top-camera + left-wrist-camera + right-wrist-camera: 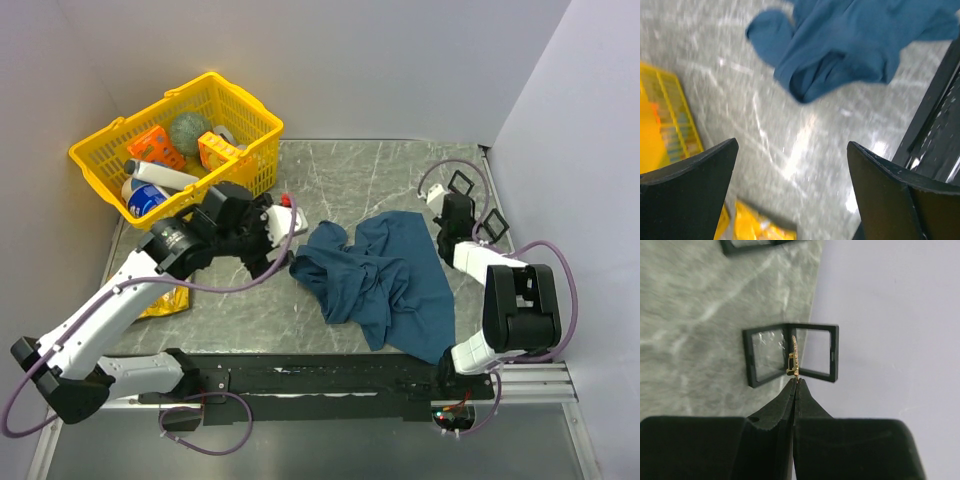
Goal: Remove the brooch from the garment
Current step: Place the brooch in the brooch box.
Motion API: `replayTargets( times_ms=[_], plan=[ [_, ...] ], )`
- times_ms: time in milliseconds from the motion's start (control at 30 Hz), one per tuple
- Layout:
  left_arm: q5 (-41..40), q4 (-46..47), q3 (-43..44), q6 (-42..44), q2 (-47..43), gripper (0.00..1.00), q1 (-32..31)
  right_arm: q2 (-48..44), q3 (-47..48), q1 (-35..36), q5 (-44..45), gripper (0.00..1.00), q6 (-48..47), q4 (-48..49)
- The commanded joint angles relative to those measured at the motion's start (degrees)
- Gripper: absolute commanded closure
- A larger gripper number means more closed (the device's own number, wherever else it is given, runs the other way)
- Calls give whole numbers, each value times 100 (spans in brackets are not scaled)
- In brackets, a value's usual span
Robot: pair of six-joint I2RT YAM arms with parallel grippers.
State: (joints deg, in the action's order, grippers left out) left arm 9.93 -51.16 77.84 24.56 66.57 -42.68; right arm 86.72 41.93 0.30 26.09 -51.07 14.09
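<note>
The dark blue garment (385, 275) lies crumpled on the grey table, between the two arms; it also shows in the left wrist view (850, 45). My right gripper (796, 381) is shut on a thin gold brooch (793, 356), which sticks out edge-on from its tips. It holds the brooch above an open black-framed clear case (790, 354) near the table's right edge. In the top view this gripper (452, 212) is past the garment's far right corner. My left gripper (792, 165) is open and empty, over bare table left of the garment.
A yellow basket (178, 140) with bottles and other items stands at the back left. A yellow packet (165, 300) lies under the left arm and shows in the left wrist view (760, 225). A second black case (461, 184) lies near the right wall. A black rail (330, 378) runs along the near edge.
</note>
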Motion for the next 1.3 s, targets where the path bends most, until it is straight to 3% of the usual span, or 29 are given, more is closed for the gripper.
replayTargets(
  times_ms=[0, 267, 367, 1267],
  plan=[
    [464, -685, 257, 313, -3, 4, 698, 230, -308, -398, -173, 100, -342, 1077],
    [2020, -1010, 1004, 216, 893, 4, 1955, 680, -511, -785, -499, 100, -316, 1798],
    [2091, -975, 1259, 93, 1095, 4, 2166, 890, -458, -899, -561, 100, -333, 1931],
    [2592, -685, 1014, -65, 867, 4, 2422, 1374, 25, -1146, -763, 100, -228, 1800]
  ],
)
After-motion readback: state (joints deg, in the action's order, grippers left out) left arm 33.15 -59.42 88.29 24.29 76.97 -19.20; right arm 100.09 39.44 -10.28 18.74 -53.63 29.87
